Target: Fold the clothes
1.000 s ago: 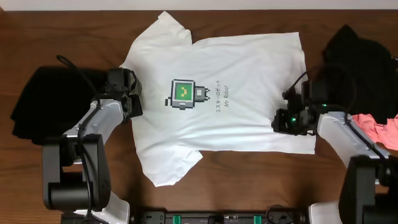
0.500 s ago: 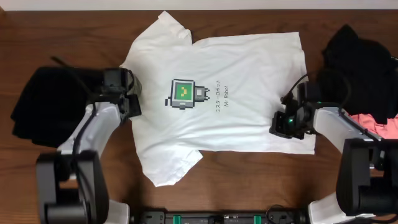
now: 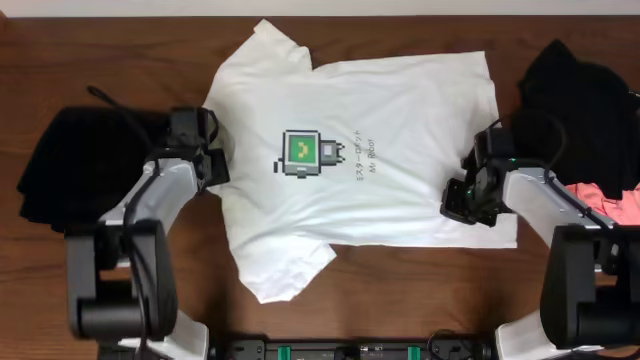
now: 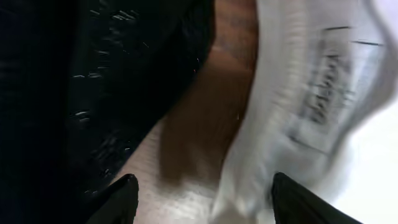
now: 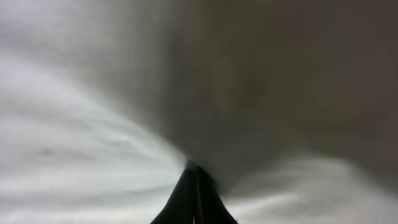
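One white T-shirt (image 3: 400,110) lies spread flat, print up, across the middle of the wooden worktop (image 3: 120,50). We see the left jaws standing apart at the shirt's left edge, between the sleeves, with bare wood and some white cloth between them. The right jaws are closed, pinching the shirt's cloth well in from the right hem. A black heap (image 3: 60,170) lies left, a black pile (image 3: 580,90) far right, and a pink garment (image 3: 610,205) at the right edge.
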